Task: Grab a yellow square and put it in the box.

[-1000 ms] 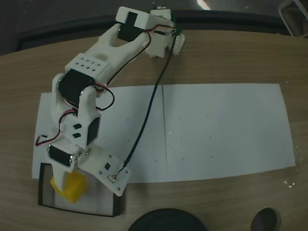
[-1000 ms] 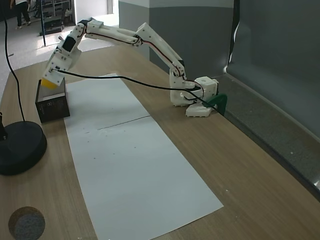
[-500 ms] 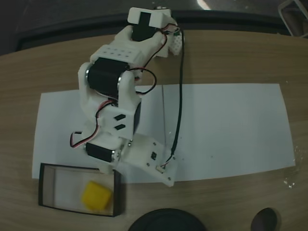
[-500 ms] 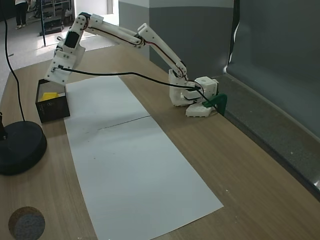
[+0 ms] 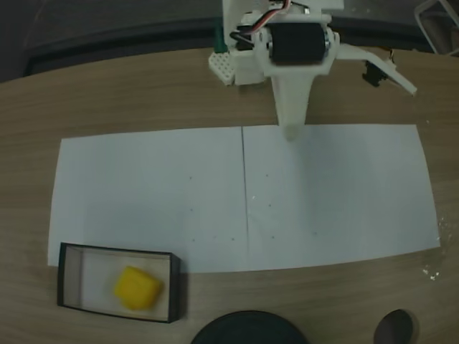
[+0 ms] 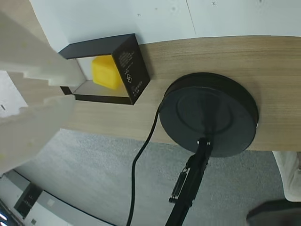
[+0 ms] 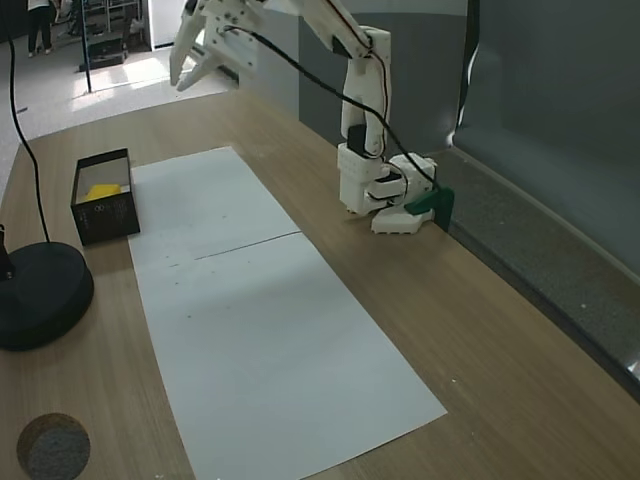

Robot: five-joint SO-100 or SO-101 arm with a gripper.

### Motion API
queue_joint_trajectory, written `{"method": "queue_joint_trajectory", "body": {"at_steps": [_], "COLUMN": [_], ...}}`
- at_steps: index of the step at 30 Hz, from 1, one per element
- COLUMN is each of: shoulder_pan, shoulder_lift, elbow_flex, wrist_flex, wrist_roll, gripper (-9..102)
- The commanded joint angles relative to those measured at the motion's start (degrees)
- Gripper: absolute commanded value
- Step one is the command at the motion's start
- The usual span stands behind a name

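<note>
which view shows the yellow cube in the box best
A fixed view looking down: the yellow cube shows whole, resting on the pale floor of the box. The wrist view has it partly behind a black wall. Another fixed view shows just a yellow sliver over the rim.

Yellow square [image 5: 136, 288] in blk-walled box [image 5: 174, 288], white paper [image 5: 323, 193].

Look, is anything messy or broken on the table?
Nothing stands out. The yellow square lies inside the box, which sits flat at the paper's corner. The paper lies smooth. The gripper is raised high, jaws open and holding nothing. The round black stand base sits beside the box.
</note>
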Motion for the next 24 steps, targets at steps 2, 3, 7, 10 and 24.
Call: {"method": "queue_joint_trajectory", "body": {"at_steps": [2,3,7,10,24], "shoulder_pan": [-0.4,-0.2,0.0,1.8,2.4], "shoulder_lift": [26.3,30.6,46.8,58.4,85.5], "elbow_flex": [13.7,18.5,38.8,51.6,79.0], "wrist_flex": [-0.9,-1.1,-3.7,-7.9,-18.0], "wrist_roll": [-0.1,-0.1,-4.0,-4.0,-1.1], "gripper": [0,0,0,0,0]}}
